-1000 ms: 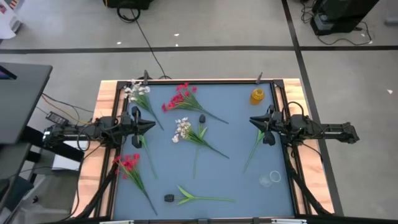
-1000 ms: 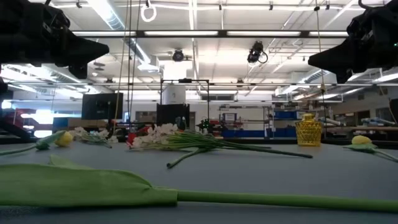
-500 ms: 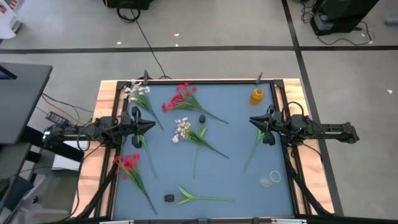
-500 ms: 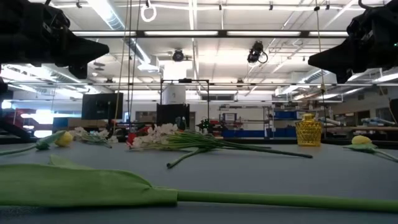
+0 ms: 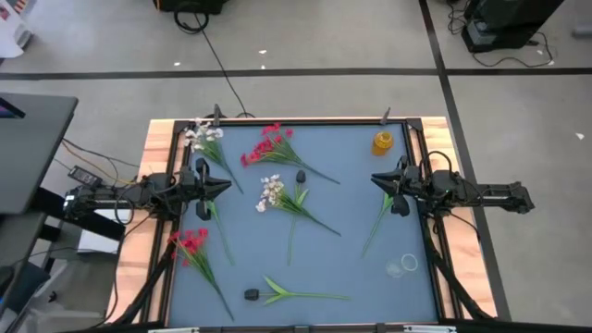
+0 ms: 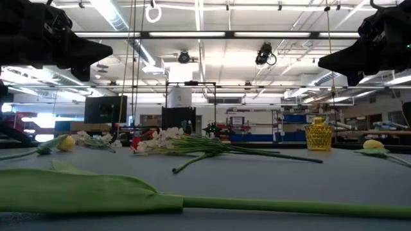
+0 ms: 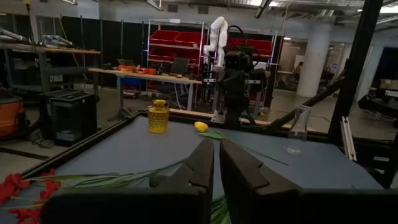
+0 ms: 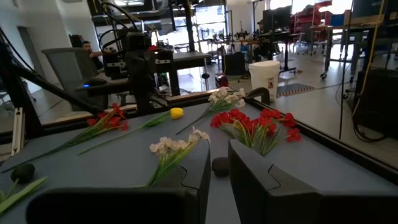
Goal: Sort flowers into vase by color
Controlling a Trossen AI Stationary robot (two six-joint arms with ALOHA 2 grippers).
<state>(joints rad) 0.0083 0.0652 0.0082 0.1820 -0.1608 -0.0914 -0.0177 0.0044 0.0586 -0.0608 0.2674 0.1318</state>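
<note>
High view: nothing sorted yet. All flowers lie loose on the table (image 5: 351, 268): white spray (image 5: 270, 192) and red cluster (image 5: 268, 145) between the two end effectors, yellow vase (image 5: 383, 142) empty just beyond the right end effector (image 5: 379, 179).

Low view: vase (image 6: 318, 135) upright, no stems in it; both arms hang above the table.

Left wrist: left end effector (image 7: 216, 163) nearly pressed together, holding nothing.

Right wrist: right end effector (image 8: 219, 163) narrowly parted, empty; red blossoms (image 8: 254, 124) ahead of it.
</note>
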